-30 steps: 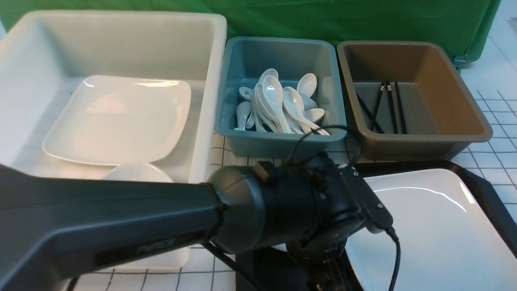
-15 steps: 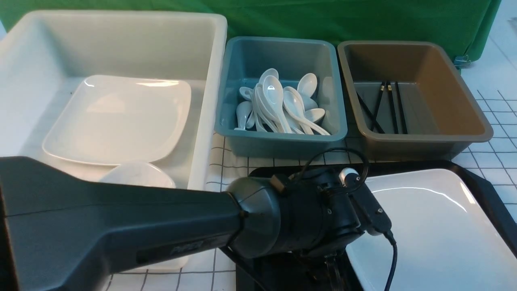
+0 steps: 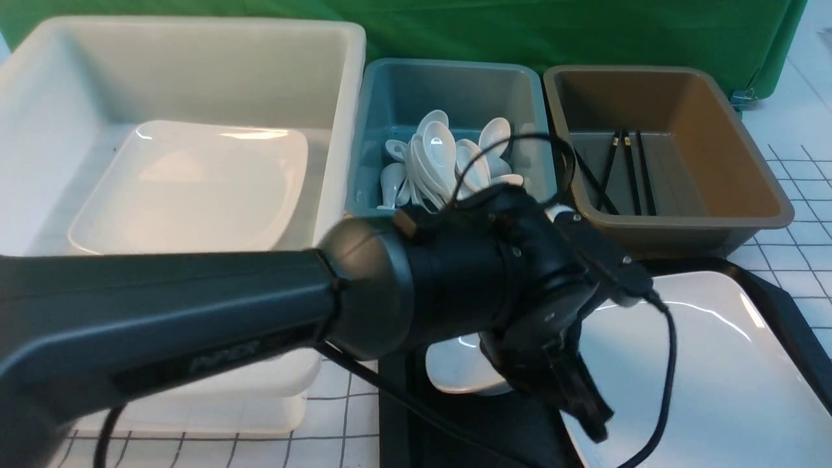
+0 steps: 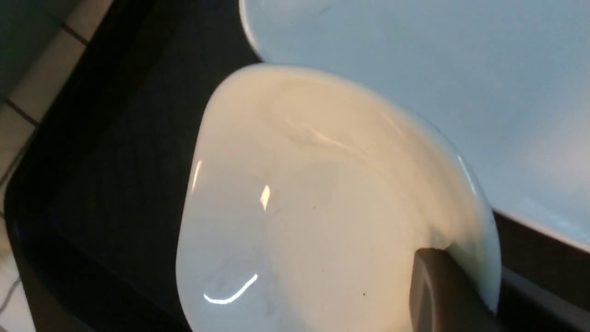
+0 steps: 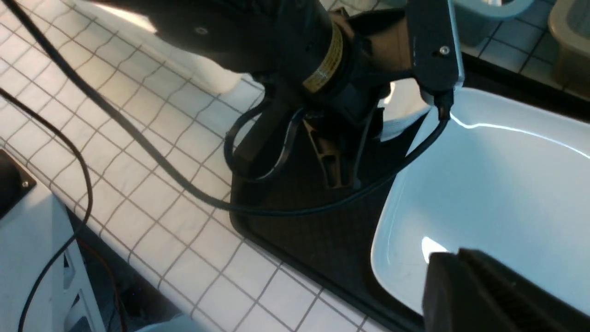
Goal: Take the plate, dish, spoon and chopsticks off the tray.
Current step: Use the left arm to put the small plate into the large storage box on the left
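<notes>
On your far left the white tub (image 3: 195,29) holds a stowed plate (image 3: 188,188), and that tub looks to be where the dish belongs. Next to it the teal tub (image 3: 364,201) holds a pile of spoons (image 3: 442,162). Your left arm crosses in front of both, and its cable arches over the teal tub's near side, so a quick swing could snag there. The left gripper (image 3: 572,390) has its jaws closed on one edge of the dish (image 3: 458,367), which hangs tilted, apparently just off the left part of the tray (image 3: 793,312). In the left wrist view one finger shows on each side of the rim. With glossy ware pinched at a single edge, a jerk could let it rotate or slip. The dish's far side also overlaps the rim of the plate (image 3: 702,364), so a low sideways move could knock that. Raise it well, or it may clip the white tub's wall. Behind, the brown tub (image 3: 767,218) holds chopsticks (image 3: 625,172). I see no spoon or chopsticks on the visible tray, though the arm hides part of it. The plate fills the tray's right side on the table (image 3: 803,260). The right gripper (image 5: 479,286) hovers at the plate's near corner. Its jaws are shut. Keep it clear of the left arm's trailing cable.
</notes>
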`<state>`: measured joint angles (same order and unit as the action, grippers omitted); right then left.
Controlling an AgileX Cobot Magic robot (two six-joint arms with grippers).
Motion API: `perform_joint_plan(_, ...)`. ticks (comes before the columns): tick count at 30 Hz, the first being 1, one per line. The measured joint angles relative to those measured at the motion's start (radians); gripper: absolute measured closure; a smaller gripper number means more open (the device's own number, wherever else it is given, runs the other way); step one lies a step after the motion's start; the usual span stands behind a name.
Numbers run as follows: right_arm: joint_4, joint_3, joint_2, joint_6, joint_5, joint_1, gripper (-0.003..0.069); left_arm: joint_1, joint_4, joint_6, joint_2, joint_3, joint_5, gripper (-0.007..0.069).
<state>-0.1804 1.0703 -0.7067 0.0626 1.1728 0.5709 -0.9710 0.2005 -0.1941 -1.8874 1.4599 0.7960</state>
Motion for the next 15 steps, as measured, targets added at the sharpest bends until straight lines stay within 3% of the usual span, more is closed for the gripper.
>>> perform_joint_plan(7, 0.0, 0.023, -0.001, -0.006, -0.04, 0.0, 0.0653, 0.002, -0.008, 0.001, 0.176, 0.105, 0.086, 0.0599)
perform_joint_plan(11, 0.0, 0.116, -0.027, 0.009, -0.05, -0.001, 0.0653, 0.014, 0.111, -0.023, 0.316, 0.169, 0.152, 0.0599)
perform_joint_plan(15, -0.011, 0.262, -0.142, 0.069, 0.017, -0.001, 0.0653, 0.102, 0.192, -0.027, 0.417, 0.197, 0.23, 0.0599)
